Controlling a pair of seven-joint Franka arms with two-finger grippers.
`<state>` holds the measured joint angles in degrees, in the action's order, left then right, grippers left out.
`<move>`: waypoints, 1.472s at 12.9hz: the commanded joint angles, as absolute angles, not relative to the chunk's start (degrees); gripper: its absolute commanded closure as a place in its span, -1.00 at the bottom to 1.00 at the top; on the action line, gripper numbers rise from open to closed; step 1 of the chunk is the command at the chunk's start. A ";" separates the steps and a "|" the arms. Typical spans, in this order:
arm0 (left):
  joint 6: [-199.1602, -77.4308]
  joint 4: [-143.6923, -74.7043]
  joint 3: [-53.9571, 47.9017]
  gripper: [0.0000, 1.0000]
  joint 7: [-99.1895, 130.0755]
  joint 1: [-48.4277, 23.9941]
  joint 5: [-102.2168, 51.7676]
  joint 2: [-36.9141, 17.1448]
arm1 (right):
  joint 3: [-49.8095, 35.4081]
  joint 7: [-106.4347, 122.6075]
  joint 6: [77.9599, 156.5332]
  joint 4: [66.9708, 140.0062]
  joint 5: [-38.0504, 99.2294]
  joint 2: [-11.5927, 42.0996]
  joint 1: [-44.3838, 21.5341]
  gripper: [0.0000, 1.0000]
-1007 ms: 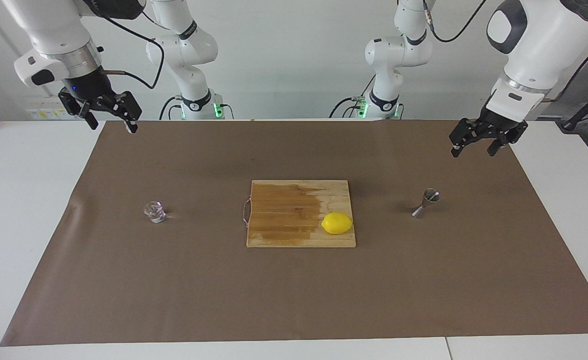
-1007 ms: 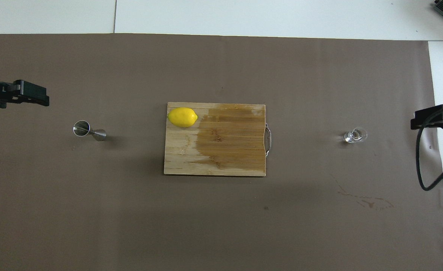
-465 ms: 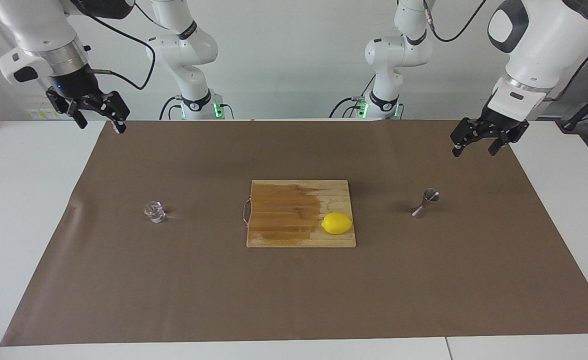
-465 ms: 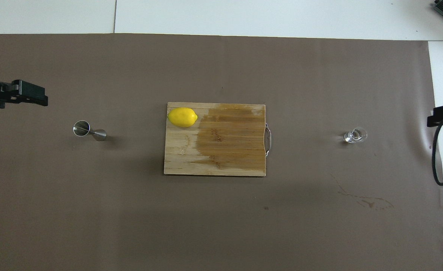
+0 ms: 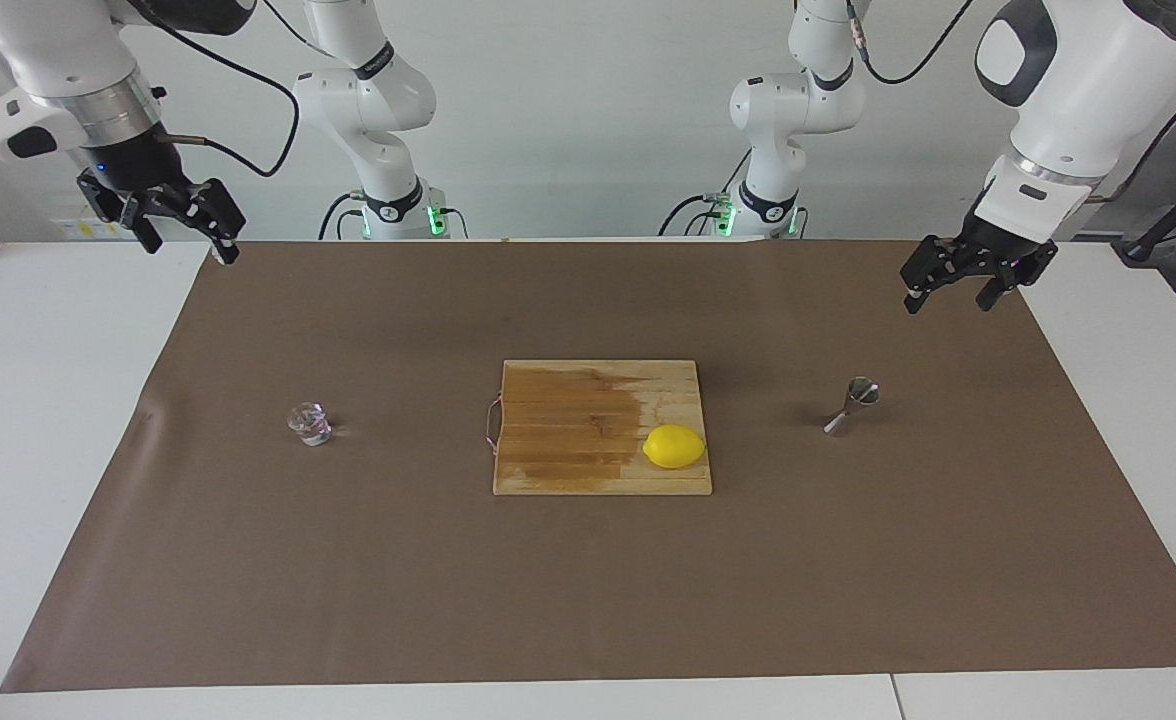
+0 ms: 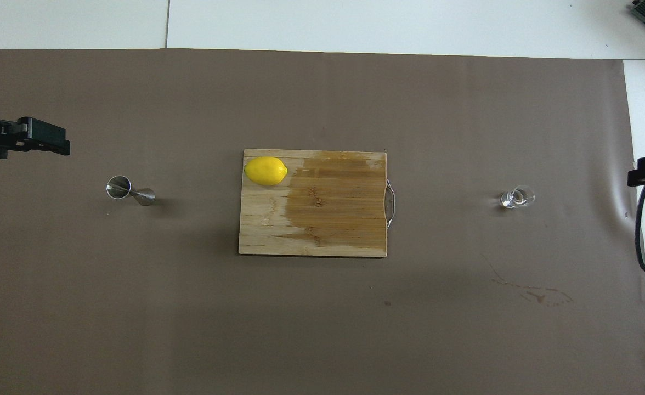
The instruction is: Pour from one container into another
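- Two grippers up in the air: the left gripper (image 5: pixel 963 287) hangs over the brown mat (image 5: pixel 588 600) at its own end, fingers spread, holding nothing.
- The right gripper (image 5: pixel 183 235) hovers over the mat's edge at the other end, fingers apart and empty.
- One glass cup (image 5: pixel 309 423), small, squat and see-through, stands on the mat toward the right arm's end.
- One silver jigger (image 5: pixel 851 405), hourglass-shaped, stands toward the left arm's end.
- Between them, one cutting board (image 5: pixel 568 440) with one lemon (image 5: pixel 674 446) on it.

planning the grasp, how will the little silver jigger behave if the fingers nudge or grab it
The jigger stands upright on a small base with a narrow waist, so a sideways nudge would probably tip it. Once down, its cones would likely roll in a curve. The shiny metal looks stiff and possibly slippery; gripping the waist seems safest.
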<state>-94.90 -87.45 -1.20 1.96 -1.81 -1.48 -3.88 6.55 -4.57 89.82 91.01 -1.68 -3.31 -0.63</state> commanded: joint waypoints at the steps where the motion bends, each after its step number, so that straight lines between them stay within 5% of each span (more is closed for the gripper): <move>1: -94.40 -89.21 -1.05 -1.00 1.32 -1.76 -2.02 -2.20 | 5.98 -3.78 90.00 92.46 -0.17 -4.57 0.26 -1.00; 10: -92.65 -90.97 -0.79 -1.00 2.29 1.03 -9.82 -1.67 | 5.98 -3.60 89.74 92.46 0.00 -4.57 0.00 -1.00; 19: -79.37 -87.27 -1.15 -1.00 18.33 13.97 -31.43 -11.07 | 5.98 -3.60 89.74 92.46 0.00 -4.57 0.09 -1.00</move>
